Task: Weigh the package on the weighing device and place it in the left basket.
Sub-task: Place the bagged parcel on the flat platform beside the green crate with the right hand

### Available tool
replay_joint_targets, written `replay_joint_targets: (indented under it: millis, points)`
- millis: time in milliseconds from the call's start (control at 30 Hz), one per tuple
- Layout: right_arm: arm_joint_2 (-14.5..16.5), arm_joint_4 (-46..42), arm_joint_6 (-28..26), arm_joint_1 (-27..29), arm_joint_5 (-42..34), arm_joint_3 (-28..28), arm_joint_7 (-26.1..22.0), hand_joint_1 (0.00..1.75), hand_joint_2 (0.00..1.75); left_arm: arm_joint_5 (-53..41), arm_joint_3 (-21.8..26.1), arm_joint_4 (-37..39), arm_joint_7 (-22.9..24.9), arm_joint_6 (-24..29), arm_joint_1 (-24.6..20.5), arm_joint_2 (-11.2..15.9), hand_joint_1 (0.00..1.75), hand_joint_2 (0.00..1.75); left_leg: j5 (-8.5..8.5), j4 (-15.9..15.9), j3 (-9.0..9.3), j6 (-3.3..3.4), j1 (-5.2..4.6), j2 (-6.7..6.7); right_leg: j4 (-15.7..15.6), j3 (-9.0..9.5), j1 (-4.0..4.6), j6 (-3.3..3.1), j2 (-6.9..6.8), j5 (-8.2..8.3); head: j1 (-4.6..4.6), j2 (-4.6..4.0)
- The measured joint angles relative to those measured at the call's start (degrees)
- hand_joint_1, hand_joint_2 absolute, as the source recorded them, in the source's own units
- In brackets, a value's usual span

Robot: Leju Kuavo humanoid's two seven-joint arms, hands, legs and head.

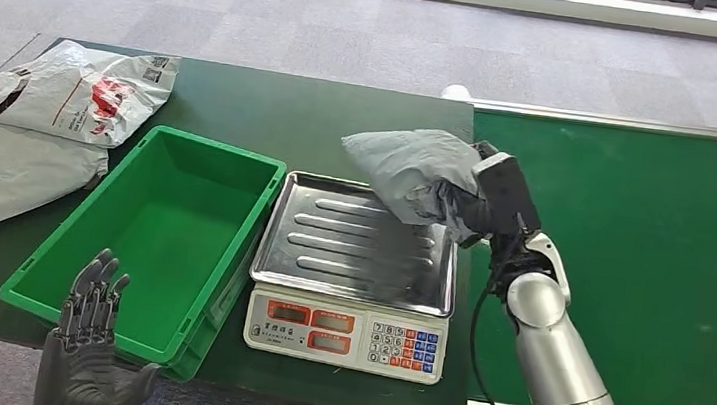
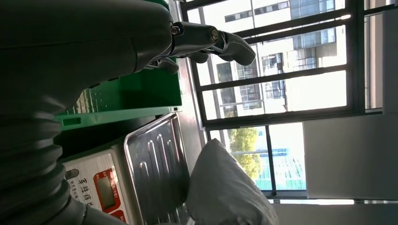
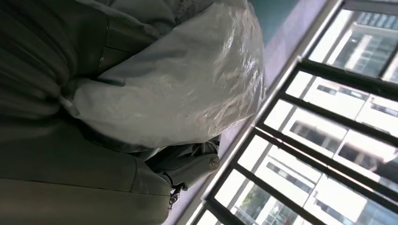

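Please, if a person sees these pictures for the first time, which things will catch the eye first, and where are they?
First, the grey package, gripped by the right hand above the far right part of the scale's steel tray. Next, the bright green basket, empty, just left of the scale. The left hand waits with spread fingers at the basket's near edge, holding nothing.

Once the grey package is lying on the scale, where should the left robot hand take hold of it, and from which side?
Probably at the free pointed end of the package, coming from the basket side. The right robot hand covers the other end, and the soft bag bunches easily.
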Motion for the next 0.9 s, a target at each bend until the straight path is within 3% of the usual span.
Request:
replay_joint_targets:
  millis: [133,367,500,733,900]
  points:
    - [2.7,2.0,3.0,-1.6,5.0,4.0,6.9,1.75,1.75,0.0,-1.8,1.2,0.9,-0.1,-1.5,0.7,0.0,1.75,0.05,0.0,0.0,-0.07,0.03,0.0,0.0,-0.01,0.05,-0.04,0.0,0.02,0.0,0.0]
    - [4.7,4.7,3.8,-3.0,6.5,5.8,7.7,1.75,1.75,0.0,-3.2,2.3,1.4,-0.2,-2.5,1.3,0.0,1.75,0.06,0.0,0.0,-0.08,0.03,0.01,0.0,-0.02,0.05,-0.07,0.02,0.06,0.0,0.0]
    - [5.9,6.7,7.3,-3.7,9.4,6.6,8.8,0.03,1.75,0.0,-3.5,2.8,1.8,-0.5,-3.1,1.5,0.0,1.75,0.08,0.0,0.01,-0.12,0.03,0.02,0.0,-0.03,0.08,-0.11,0.06,0.1,0.0,0.0]
    - [10.0,13.1,10.8,-4.0,13.4,9.2,9.1,0.0,1.75,-0.1,-3.5,3.4,3.1,-1.3,-4.2,1.4,0.0,1.75,0.15,0.0,0.0,-0.22,0.05,0.04,0.0,-0.09,0.18,-0.22,0.08,0.16,0.0,0.0]
    - [12.0,14.6,14.0,-3.5,7.1,9.5,2.6,0.0,1.75,-0.9,-3.5,3.5,3.2,-2.1,-4.2,0.8,0.0,1.75,0.16,0.0,-0.01,-0.23,0.07,0.09,0.0,-0.13,0.2,-0.25,0.13,0.19,0.0,0.0]
